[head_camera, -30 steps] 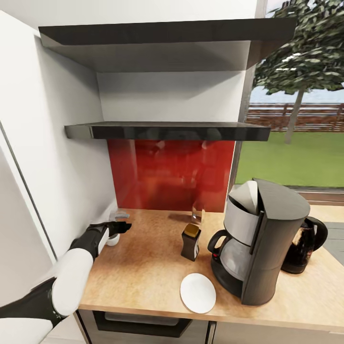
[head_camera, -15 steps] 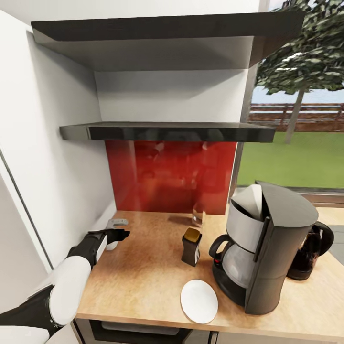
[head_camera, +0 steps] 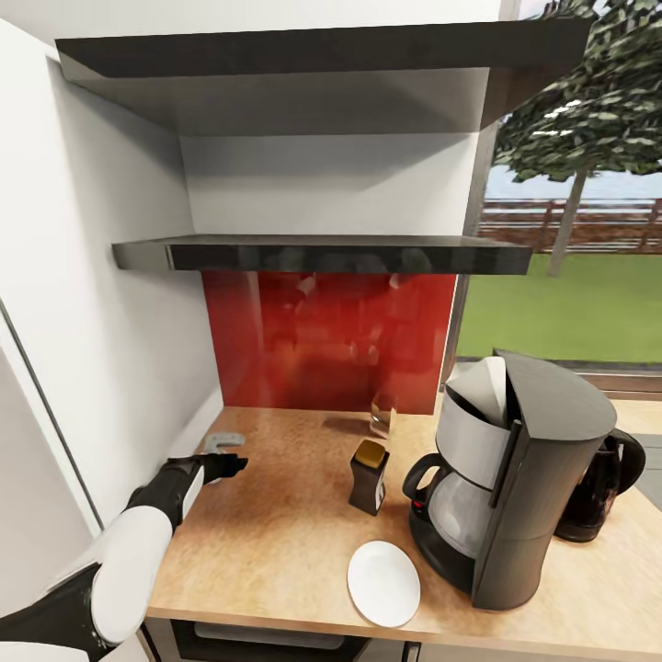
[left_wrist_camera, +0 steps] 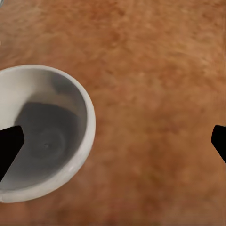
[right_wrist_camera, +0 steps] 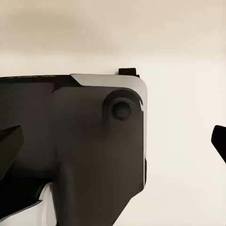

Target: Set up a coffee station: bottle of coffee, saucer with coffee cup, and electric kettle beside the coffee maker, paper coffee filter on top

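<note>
The surface carries the coffee maker, then the saucer in front. The left gripper hangs over the cup, jaws spread apart (one fingertip above its bowl).

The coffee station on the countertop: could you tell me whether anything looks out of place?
Mostly tidy. The saucer lies bare beside the coffee maker, while the coffee cup sits empty and upright far off under the left pincer.
</note>
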